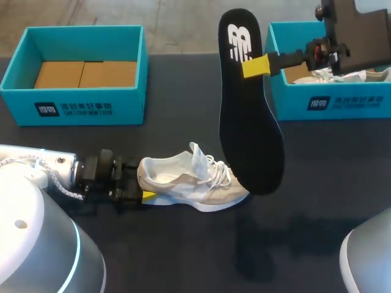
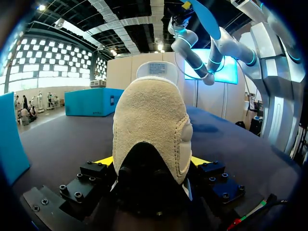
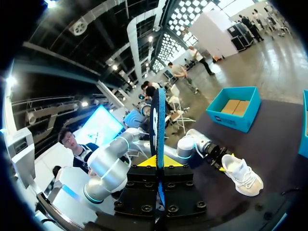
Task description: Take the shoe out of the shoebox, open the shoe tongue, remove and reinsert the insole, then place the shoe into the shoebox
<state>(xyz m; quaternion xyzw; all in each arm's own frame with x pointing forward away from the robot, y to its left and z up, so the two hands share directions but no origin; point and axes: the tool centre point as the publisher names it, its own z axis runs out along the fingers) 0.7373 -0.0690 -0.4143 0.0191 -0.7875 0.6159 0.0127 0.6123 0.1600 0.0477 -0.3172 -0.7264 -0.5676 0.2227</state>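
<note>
Insole held aloft, shoe clamped on the worktop (image 1: 183, 244)

Nearest, the shoe (image 1: 189, 180) is laid on its sole, its heel clamped by the left gripper (image 1: 142, 183). Over its toe the insole (image 1: 247, 122) is hung upright, pinched at one edge near the heel end by the right gripper (image 1: 255, 66). It is judged light and floppy, best fed in toe first. Farthest, two boxes (image 1: 88, 110) (image 1: 330, 104) are set.
</note>
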